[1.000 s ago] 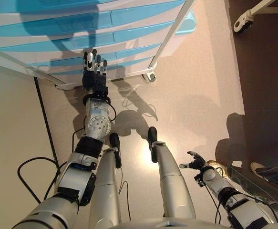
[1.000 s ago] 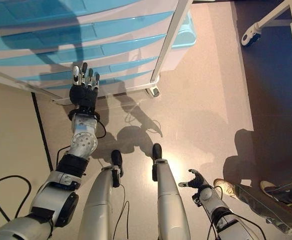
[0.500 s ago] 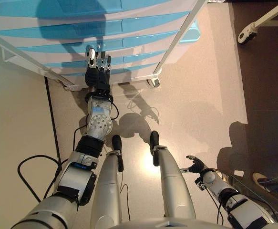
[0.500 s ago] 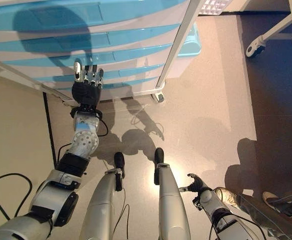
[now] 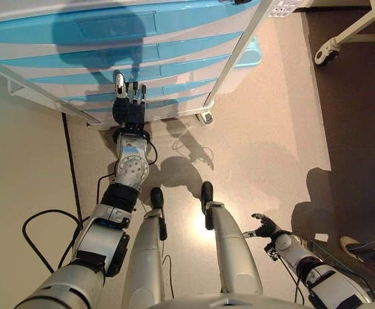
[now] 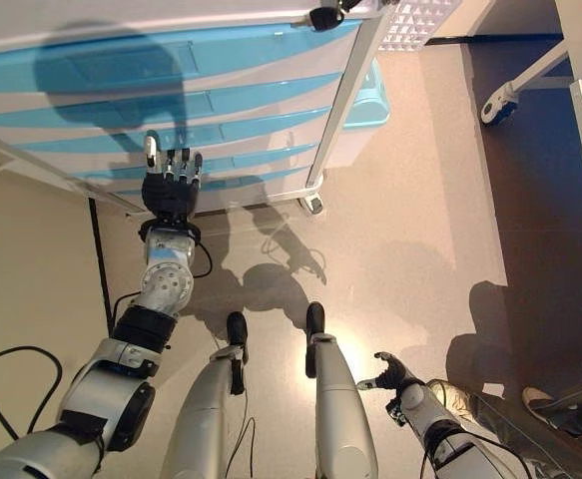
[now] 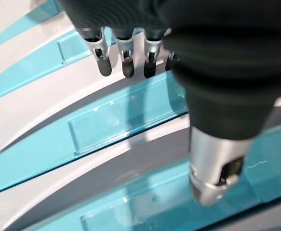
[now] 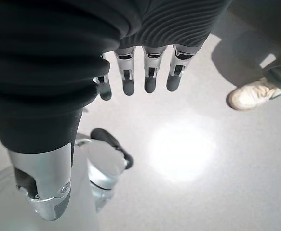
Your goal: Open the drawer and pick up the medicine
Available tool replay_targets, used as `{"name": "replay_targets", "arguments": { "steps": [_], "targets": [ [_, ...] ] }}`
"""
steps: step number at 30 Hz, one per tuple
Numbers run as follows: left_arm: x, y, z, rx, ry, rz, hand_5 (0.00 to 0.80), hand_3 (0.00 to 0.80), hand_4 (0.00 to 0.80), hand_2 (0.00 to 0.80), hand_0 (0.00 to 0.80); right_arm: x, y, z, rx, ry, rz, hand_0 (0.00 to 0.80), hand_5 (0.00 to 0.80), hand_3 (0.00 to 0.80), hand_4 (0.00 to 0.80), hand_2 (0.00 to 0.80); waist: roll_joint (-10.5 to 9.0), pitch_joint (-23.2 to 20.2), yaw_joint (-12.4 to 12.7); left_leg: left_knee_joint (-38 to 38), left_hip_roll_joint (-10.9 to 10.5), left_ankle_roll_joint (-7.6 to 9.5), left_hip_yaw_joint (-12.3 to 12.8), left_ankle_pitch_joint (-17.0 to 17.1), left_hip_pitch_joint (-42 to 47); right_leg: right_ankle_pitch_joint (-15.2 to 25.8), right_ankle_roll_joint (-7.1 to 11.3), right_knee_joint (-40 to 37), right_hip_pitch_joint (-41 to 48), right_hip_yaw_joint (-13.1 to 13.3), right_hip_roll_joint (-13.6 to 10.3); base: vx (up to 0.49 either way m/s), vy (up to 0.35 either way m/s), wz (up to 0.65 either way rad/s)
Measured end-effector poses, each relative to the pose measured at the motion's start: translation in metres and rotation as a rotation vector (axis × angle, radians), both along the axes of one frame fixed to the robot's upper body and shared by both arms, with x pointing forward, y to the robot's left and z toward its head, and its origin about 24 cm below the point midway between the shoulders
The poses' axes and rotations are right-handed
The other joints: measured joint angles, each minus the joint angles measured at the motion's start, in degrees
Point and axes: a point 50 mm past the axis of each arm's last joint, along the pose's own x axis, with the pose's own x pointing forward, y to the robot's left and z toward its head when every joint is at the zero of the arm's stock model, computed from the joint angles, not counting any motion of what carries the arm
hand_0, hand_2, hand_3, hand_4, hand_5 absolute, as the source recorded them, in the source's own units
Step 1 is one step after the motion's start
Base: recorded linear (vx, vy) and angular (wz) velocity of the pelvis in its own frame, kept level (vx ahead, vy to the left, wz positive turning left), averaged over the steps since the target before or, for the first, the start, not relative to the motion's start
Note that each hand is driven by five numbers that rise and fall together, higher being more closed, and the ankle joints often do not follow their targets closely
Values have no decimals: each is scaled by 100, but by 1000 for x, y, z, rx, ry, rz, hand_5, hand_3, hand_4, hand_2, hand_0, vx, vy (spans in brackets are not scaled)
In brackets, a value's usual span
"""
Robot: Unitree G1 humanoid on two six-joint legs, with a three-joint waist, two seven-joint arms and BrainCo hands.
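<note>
Left wrist view shows the left hand (image 7: 212, 72) with straight, spread fingers just off a blue drawer front (image 7: 116, 122), gripping nothing. Compared with 1 second ago, the hand reaches further up the drawer cabinet (image 5: 193, 48) at 12 o'clock, so I judge the approach nearly done and the pull not begun. Every drawer looks closed; the medicine is not visible. The drawer fronts' long axes run from 9 toward 3 o'clock, faces toward the robot. The right hand (image 6: 388, 374) hangs relaxed at 5 o'clock, near a person's shoe (image 8: 253, 94).
</note>
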Motion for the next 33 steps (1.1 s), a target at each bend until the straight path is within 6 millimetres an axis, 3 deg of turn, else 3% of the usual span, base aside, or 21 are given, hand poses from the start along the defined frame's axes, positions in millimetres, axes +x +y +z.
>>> {"name": "replay_targets", "arguments": {
  "steps": [1, 2, 9, 19, 25, 33],
  "targets": [
    [0, 0, 0, 1, 0, 1, 505, 505, 505, 505, 505, 0, 1, 0, -6, 3, 12, 0, 0, 0, 0, 0, 0, 0, -1, -1, 0, 0, 0, 0, 0, 0, 0, -3, 2, 0, 0, 0, 0, 0],
    [0, 0, 0, 1, 0, 1, 794, 794, 794, 794, 794, 0, 1, 0, -7, 5, 17, 0, 0, 0, 0, 0, 0, 0, -2, -1, 0, 0, 0, 0, 0, 0, 0, -5, 4, -1, -1, 0, 0, 0],
    [2, 15, -8, 19, 66, 56, 800, 800, 800, 800, 800, -1, 2, -1, -11, 9, 26, 0, 0, 0, 0, 0, 1, 1, -123, -86, 5, 0, 17, 0, 182, 9, 2, -85, 177, -2, 2, -3, -3, -1],
    [3, 17, -13, 33, 106, 49, 800, 800, 800, 800, 800, 2, 3, 1, -18, 3, 38, 0, 0, 0, 0, 0, 4, 72, -54, -176, 25, -29, -65, 19, 385, 6, -7, -146, 418, -135, 5, -29, -34, 2],
    [4, 12, -15, 50, 126, 11, 800, 800, 800, 800, 800, 2, 1, 1, -23, 2, 34, 0, 0, 0, 0, 0, 7, 203, 56, -261, 18, -183, -516, 132, 503, -73, -133, -135, 671, -610, -29, -47, -62, 26],
    [-6, 11, -41, 113, 179, -25, 800, 800, 800, 800, 800, 1, -2, 0, -39, 6, 16, 0, 0, 0, 0, 0, 6, 368, 206, -397, -50, -378, -1063, 280, 800, -388, -333, 186, 1023, -1119, -155, -26, -37, 33]
  ]
}}
